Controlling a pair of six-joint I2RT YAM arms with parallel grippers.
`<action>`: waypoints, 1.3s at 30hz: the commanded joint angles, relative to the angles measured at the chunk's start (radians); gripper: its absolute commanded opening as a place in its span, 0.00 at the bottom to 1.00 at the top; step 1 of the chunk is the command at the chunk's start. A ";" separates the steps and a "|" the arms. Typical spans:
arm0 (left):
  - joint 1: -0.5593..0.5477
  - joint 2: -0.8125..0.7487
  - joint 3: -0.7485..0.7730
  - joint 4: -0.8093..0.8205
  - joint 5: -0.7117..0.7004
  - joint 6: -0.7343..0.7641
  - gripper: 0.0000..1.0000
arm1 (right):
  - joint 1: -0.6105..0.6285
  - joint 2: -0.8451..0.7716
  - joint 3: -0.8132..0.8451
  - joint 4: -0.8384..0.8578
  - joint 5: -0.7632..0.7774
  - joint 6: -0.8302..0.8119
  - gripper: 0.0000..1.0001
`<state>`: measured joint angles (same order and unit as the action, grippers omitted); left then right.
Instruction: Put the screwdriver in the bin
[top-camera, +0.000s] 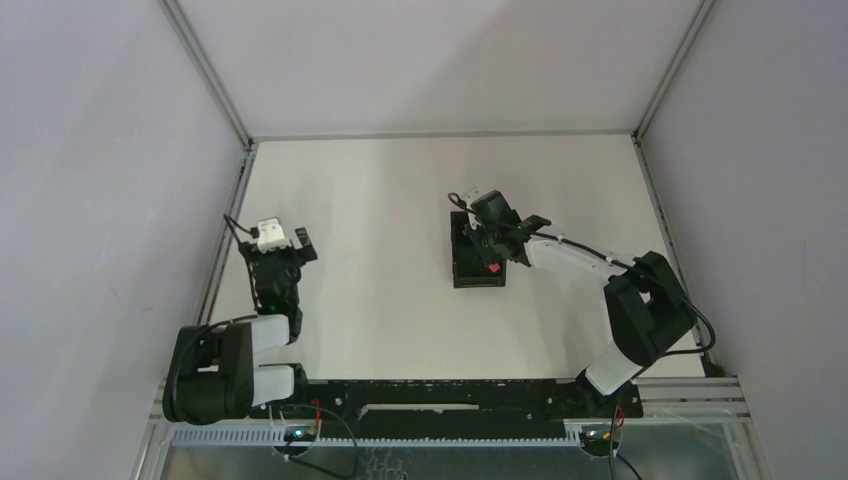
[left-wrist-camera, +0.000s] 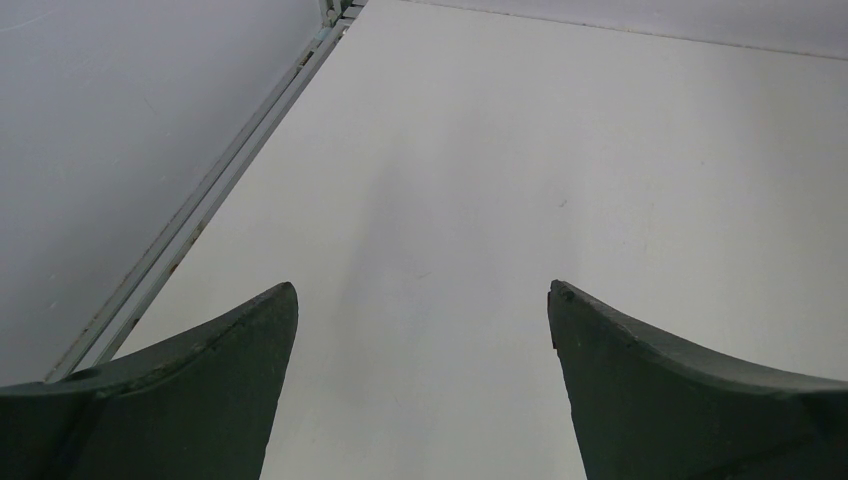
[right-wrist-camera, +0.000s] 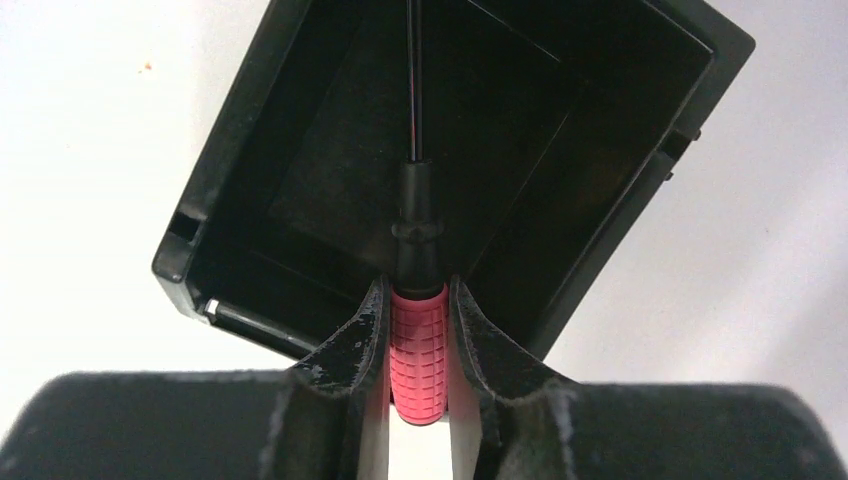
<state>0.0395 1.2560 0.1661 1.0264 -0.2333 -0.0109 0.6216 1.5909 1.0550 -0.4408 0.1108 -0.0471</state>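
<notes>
My right gripper (right-wrist-camera: 417, 290) is shut on the screwdriver (right-wrist-camera: 418, 355), its red ribbed handle clamped between both fingers. The thin dark shaft points forward over the inside of the black bin (right-wrist-camera: 330, 150), which lies directly below. In the top view the right gripper (top-camera: 493, 258) hangs over the bin (top-camera: 465, 270) near the table's middle, with a bit of the screwdriver's red handle (top-camera: 494, 268) showing. My left gripper (left-wrist-camera: 423, 290) is open over bare table, nothing between its fingers; in the top view the left gripper (top-camera: 283, 240) stands near the table's left edge, far from the bin.
A metal frame rail (left-wrist-camera: 215, 190) runs along the table's left edge close to my left gripper. Grey walls enclose the table on three sides. The black base rail (top-camera: 440, 395) runs along the near edge.
</notes>
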 joint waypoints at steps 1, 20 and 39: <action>-0.001 0.000 0.032 0.015 -0.005 -0.010 1.00 | -0.003 0.020 0.033 0.063 0.024 0.011 0.17; -0.002 -0.002 0.031 0.015 -0.005 -0.009 1.00 | 0.022 -0.038 0.032 0.070 0.008 0.062 0.55; -0.001 -0.001 0.031 0.015 -0.005 -0.008 1.00 | -0.426 -0.446 0.066 -0.293 0.245 0.316 1.00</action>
<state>0.0395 1.2560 0.1661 1.0264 -0.2333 -0.0105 0.3004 1.1988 1.1046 -0.6174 0.3126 0.2466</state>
